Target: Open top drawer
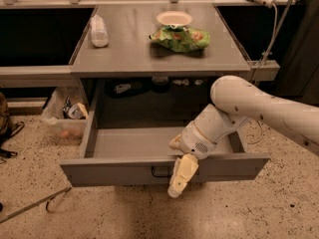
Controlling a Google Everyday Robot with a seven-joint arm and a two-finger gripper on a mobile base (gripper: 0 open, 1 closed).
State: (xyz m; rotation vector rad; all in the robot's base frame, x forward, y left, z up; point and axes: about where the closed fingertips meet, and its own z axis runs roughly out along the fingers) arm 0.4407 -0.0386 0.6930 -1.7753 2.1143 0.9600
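Observation:
The top drawer point(114, 171) is a wide grey metal drawer under the grey table point(129, 54). It stands pulled far out, with its long shallow tray point(134, 142) bare but for a few small things at the back. A small black loop handle point(162, 172) sits at the centre of its flat front. My gripper point(180, 174), cream-coloured on a white arm point(259, 106) that comes in from the right, hangs over the top edge of the drawer front just right of the handle. The lower drawer is hidden behind the open drawer.
On the table stand a white bottle point(98, 31), a white bowl point(174, 18) and a green snack bag point(180, 38). A clear plastic bin point(62, 114) with clutter sits on the floor at the left. A thin metal rod point(35, 205) lies on the speckled floor at front left. A cable point(271, 29) hangs at the right.

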